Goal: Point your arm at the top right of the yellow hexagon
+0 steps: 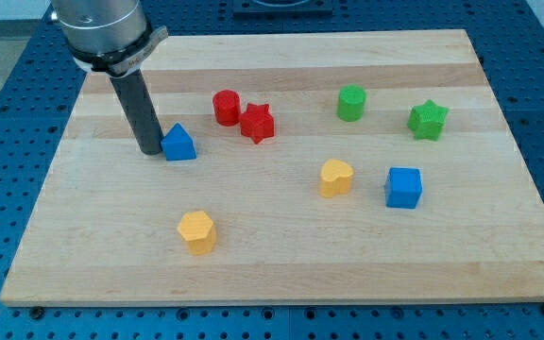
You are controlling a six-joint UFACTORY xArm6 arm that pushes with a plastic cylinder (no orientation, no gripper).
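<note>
While the rod is seen coming down from the view's top left, my tip [150, 150] is planted on the worktop [281, 274] just left of the blue triangle [179, 144], close enough that contact cannot be ruled out. No jaws are carried by this arm, so nothing is grasped or released; only a plain rod end is shown. The yellow hexagon [197, 231] is found well below the tip and a little to its right, near the worktop's lower edge, standing alone. Its top right side is left clear, and the tip is well apart from it. A yellow heart [336, 177] is placed right of centre, with a blue cube [404, 187] near it on the right. A red cylinder [226, 107] and a red star [258, 123] are set just beside each other above centre, perhaps touching. A green cylinder [351, 103] and a green star [428, 120] are spread toward the upper right.
</note>
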